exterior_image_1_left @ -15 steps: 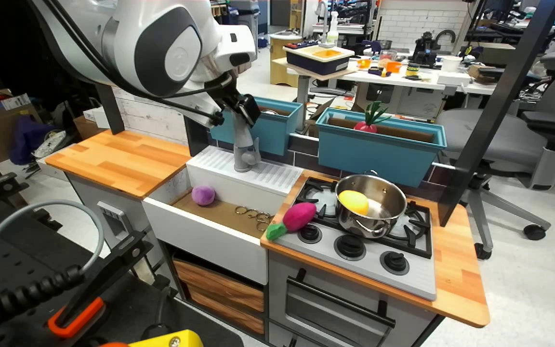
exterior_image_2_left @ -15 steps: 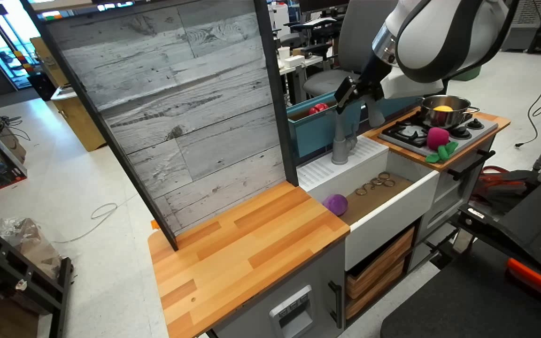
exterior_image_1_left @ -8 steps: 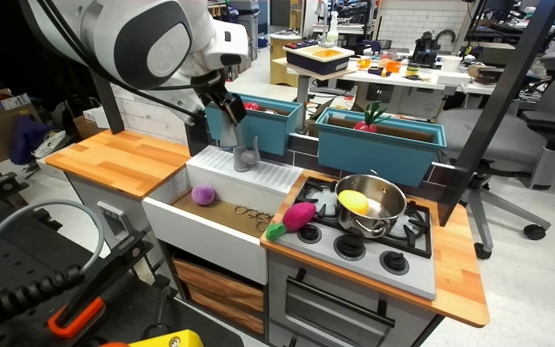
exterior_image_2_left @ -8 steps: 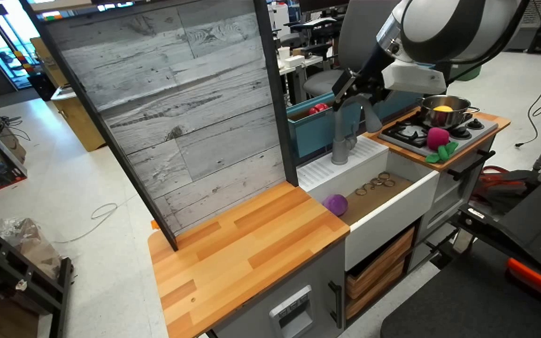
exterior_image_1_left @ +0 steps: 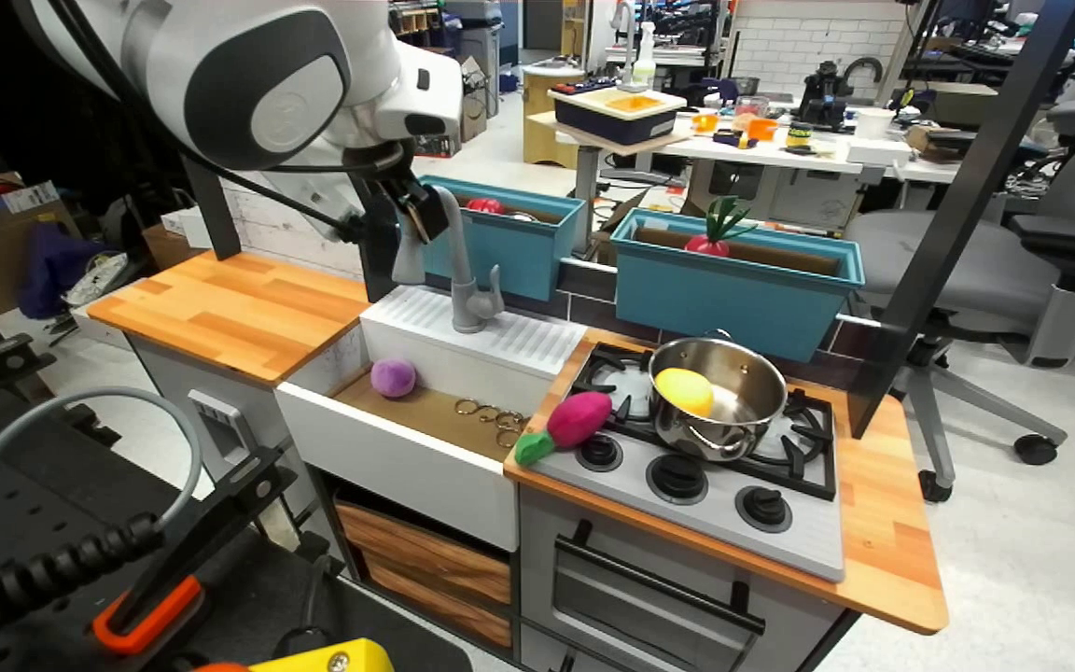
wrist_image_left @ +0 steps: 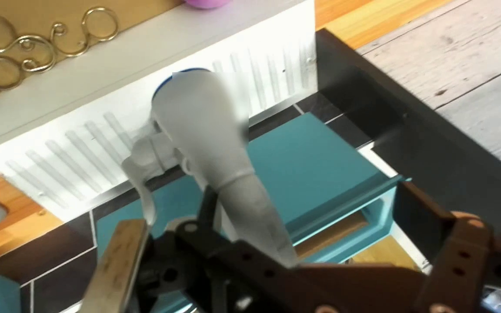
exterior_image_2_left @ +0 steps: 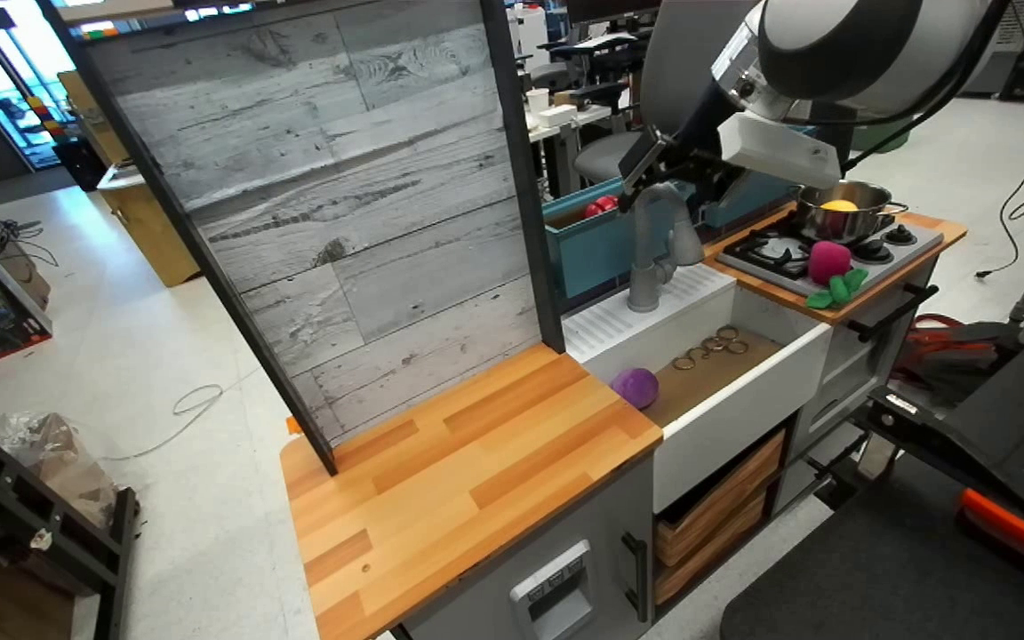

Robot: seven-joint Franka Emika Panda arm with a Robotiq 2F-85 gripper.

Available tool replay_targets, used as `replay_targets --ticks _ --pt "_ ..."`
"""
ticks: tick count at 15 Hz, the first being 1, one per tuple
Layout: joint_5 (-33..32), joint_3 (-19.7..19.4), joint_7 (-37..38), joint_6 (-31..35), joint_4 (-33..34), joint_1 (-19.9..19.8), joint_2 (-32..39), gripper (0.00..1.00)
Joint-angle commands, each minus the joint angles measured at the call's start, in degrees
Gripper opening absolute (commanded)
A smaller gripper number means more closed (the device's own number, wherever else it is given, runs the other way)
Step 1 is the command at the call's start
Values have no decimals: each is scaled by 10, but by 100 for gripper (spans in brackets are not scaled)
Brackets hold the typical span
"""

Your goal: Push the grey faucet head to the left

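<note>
The grey faucet head (exterior_image_1_left: 409,257) hangs from the curved spout of the upright tap (exterior_image_1_left: 466,303) behind the white sink. It also shows in an exterior view (exterior_image_2_left: 685,238) and large in the wrist view (wrist_image_left: 198,117). In the exterior view with the stove in front, it points left of its stem. My gripper (wrist_image_left: 307,191) is open, its fingers wide apart around the spout. The finger at the left in the wrist view lies right against the spout and seems to touch it; the other finger is well apart. My gripper (exterior_image_2_left: 681,182) is at the top of the spout.
A purple ball (exterior_image_1_left: 394,378) and metal rings (exterior_image_1_left: 491,415) lie in the sink. Teal planters (exterior_image_1_left: 733,280) hang behind. A steel pot (exterior_image_1_left: 719,434) with a yellow thing and a pink radish (exterior_image_1_left: 579,418) are on the stove. A dark post (exterior_image_2_left: 530,178) and wood panel stand beside the tap.
The faucet head has swung left, from in front of its stem to clear of it. My gripper has moved left with it, staying open.
</note>
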Motion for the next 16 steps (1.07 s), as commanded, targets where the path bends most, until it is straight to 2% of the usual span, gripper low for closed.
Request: replay_targets --ticks 1,9,12,14,16 --pt "11 45 -32 -14 -71 2 -14 100" --pt "13 4 -45 -15 -67 44 -28 100" --pt "65 -53 -1 -46 -88 90 -92 100" --pt "115 -94 26 -56 -132 127 -150 100" --pt "166 -112 52 -92 -188 161 -208 100"
